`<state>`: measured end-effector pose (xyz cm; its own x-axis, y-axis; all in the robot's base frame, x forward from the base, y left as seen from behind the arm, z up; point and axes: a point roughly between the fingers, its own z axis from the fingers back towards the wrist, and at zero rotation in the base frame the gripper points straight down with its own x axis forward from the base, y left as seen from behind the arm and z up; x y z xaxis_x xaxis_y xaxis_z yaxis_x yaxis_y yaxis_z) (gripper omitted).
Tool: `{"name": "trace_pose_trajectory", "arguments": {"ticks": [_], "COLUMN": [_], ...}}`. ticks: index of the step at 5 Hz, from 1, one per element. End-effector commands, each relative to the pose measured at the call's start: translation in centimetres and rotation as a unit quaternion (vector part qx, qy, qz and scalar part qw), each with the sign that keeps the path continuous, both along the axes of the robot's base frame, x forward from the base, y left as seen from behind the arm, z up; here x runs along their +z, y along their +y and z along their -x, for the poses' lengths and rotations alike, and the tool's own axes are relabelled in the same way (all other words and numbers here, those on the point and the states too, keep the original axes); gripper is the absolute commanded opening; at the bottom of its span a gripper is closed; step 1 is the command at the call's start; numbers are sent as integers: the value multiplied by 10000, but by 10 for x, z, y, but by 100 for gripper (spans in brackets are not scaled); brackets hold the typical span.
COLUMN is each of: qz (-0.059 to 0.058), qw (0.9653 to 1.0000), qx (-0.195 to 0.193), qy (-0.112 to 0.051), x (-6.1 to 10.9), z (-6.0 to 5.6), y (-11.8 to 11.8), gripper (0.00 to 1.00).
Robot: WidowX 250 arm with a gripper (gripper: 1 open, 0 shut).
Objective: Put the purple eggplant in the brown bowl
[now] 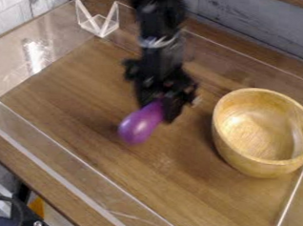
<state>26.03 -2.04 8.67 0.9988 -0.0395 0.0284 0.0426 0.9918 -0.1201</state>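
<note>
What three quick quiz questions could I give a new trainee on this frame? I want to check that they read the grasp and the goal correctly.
1. True or false: the purple eggplant already lies inside the brown bowl.
2. What does the gripper hold? A) nothing B) the purple eggplant C) the bowl's rim
3. In the picture, on which side of the gripper does the bowl stand?

Key
1. False: the bowl is empty, and the eggplant hangs from the gripper over the wooden table.
2. B: the jaws are shut on the eggplant's upper end.
3. To the right, apart from the gripper.
</note>
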Motion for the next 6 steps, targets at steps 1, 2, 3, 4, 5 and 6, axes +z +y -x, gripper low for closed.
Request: {"name": "trace_pose_trajectory", "arguments": {"ticks": [1, 2, 3, 4, 5, 6], "qz": [-5, -31, -44, -9, 35, 75], "qw": [9982, 9958, 9944, 9938, 9935, 9933], "qx": [-387, -705, -849, -923, -964, -990], "qy": [-463, -589, -629, -627, -609, -589], "x": [33, 44, 45, 42, 39, 35], "z": [-18, -29, -28, -28, -27, -26], "y": [-34, -64, -81, -87, -91, -94], "gripper": [0, 0, 0, 0, 0, 0]}}
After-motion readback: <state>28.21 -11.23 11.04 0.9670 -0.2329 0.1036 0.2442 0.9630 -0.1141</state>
